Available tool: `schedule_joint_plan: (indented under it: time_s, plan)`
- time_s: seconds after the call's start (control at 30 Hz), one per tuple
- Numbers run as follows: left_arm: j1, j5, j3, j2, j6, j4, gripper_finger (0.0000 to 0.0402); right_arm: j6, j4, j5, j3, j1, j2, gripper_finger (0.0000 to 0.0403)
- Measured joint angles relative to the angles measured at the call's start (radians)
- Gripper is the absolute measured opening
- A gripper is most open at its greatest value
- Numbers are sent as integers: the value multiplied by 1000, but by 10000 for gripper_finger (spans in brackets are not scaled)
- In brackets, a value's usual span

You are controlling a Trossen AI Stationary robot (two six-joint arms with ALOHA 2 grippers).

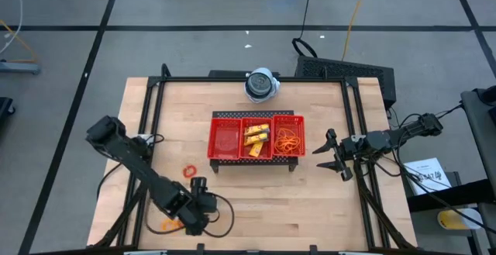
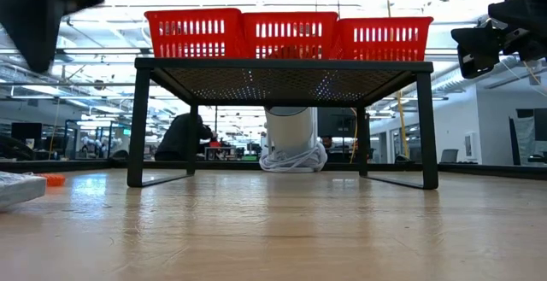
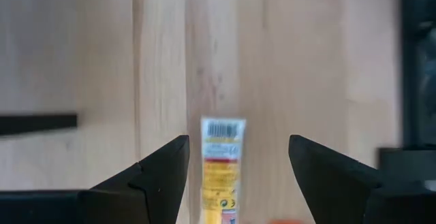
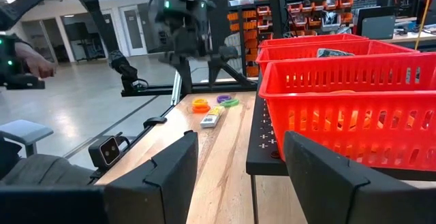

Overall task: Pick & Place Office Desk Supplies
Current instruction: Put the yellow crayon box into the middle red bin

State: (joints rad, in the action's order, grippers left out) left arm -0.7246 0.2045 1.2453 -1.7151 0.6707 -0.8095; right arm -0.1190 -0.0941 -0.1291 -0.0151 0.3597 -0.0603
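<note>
While the left gripper (image 3: 235, 173) hangs wide-jawed over a yellow packet (image 3: 220, 173) at the table's seven o'clock corner, nothing is held. Packet: flat, labelled, likely light and slick; best pinched across its narrow sides at mid-length. Red mesh tray (image 1: 256, 137), table centre, holds further packets and orange bands. Right gripper (image 1: 332, 154): three o'clock, beside the tray, parted and empty.

- A red mesh tray (image 2: 289, 35) sits atop a black stand (image 2: 282, 74).
- A white-grey device (image 2: 292, 140) stands on the table (image 2: 273, 230) behind it.
- A small orange item (image 2: 53, 179) lies far left.
- A person (image 2: 181, 137) bends in the background.
</note>
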Motion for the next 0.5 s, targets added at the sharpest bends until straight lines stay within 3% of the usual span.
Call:
schedule_joint_plan:
  time_s: [0.23, 0.5]
  plan:
    - [0, -82, 0, -125, 82, -108, 262, 0, 0, 0, 0, 0, 0, 206]
    - [5, -152, 1, -219, 81, -104, 262, 0, 0, 0, 0, 0, 0, 206]
